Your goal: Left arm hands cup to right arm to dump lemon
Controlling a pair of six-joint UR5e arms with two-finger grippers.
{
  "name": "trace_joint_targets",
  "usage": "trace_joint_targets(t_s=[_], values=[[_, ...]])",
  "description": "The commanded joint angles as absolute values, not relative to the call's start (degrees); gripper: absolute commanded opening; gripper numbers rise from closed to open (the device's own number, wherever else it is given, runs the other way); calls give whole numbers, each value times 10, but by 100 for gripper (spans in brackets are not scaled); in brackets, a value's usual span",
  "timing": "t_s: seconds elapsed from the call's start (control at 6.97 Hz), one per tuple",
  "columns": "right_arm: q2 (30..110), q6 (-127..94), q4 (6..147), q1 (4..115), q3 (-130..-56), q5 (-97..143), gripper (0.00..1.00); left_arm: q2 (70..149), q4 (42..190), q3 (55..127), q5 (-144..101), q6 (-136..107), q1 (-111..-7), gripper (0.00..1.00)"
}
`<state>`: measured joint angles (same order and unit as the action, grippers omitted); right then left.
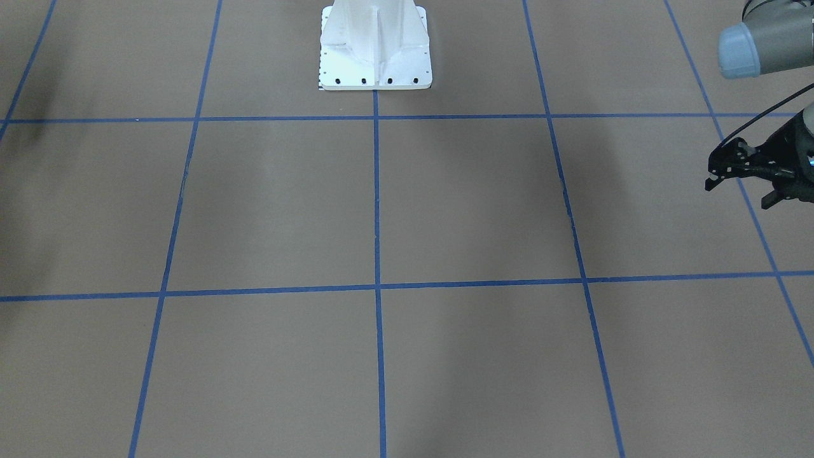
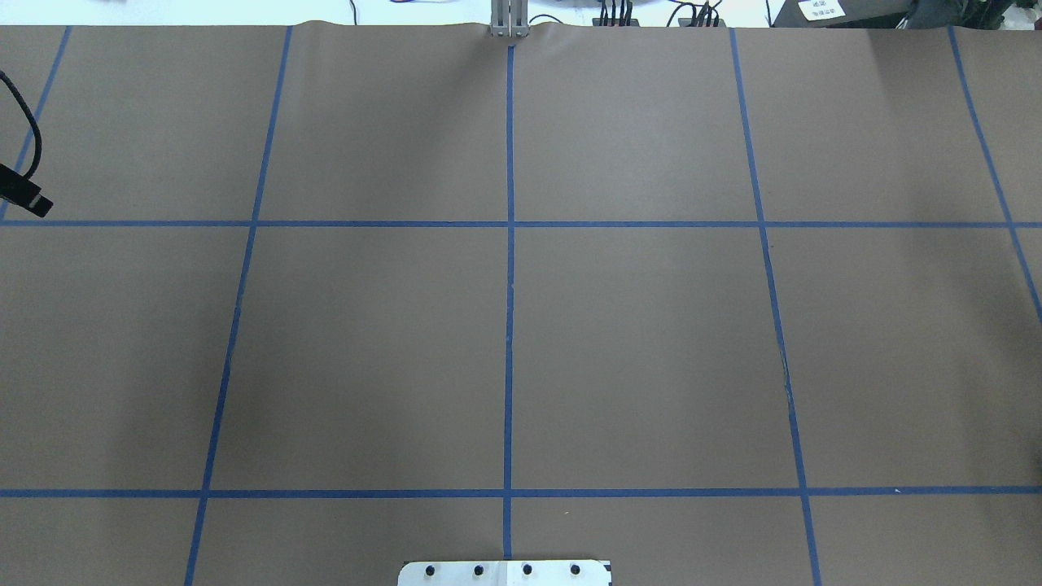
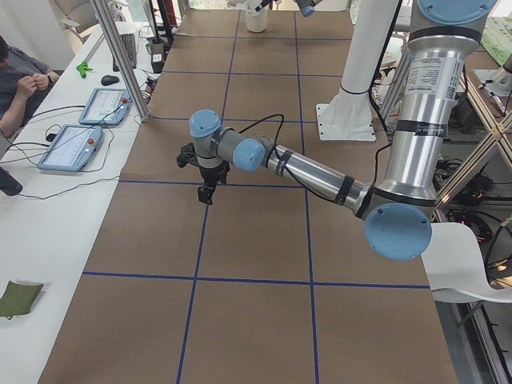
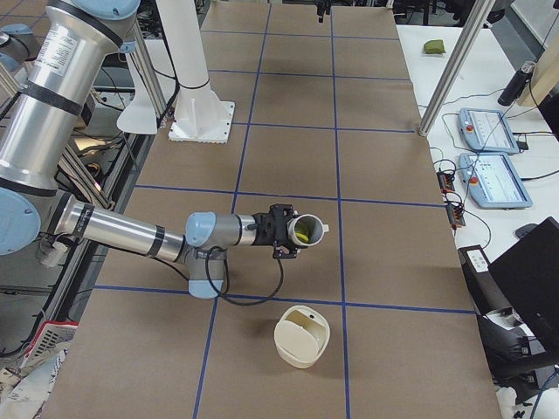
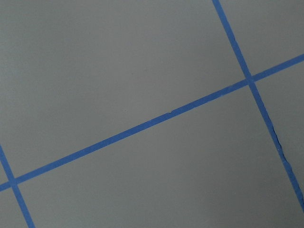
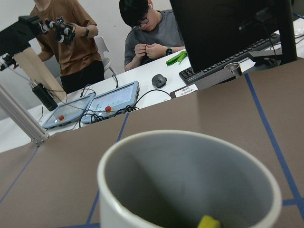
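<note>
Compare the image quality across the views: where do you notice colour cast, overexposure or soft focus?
Left wrist view: the brown table reads grey. Front-facing view: the white base is overexposed. Right wrist view: the close cup looks soft; the lemon is cropped.

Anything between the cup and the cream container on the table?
Nothing solid: exterior right shows only brown table and one blue tape line between cup and cream container.

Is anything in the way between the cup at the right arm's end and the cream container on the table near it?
Nothing visible. In the exterior right view the cup, lemon inside, hangs tipped at the right gripper; only bare brown table lies between it and the cream container.
</note>
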<state>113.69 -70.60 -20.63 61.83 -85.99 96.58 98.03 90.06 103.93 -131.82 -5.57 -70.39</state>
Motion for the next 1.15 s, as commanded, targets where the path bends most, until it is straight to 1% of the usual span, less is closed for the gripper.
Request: trace_joint_targets(t_s=[0.0, 0.14, 0.72, 0.86, 1.0], values=[[1129, -845, -293, 636, -786, 966, 0, 983, 901, 1041, -1318, -56, -703, 100], [1119, -937, -294, 655, -774, 968, 0, 981, 901, 1047, -1318, -58, -703, 100], [1094, -1149, -295, 716, -757, 976, 0, 980, 901, 1056, -1318, -58, -703, 100], [1086, -1211, -341, 720, -749, 967, 0, 981, 901, 1056, -1318, -58, -703, 100], [1076, -1269, -380, 720, -716, 929, 0, 982, 901, 1056, -1318, -58, -703, 100]])
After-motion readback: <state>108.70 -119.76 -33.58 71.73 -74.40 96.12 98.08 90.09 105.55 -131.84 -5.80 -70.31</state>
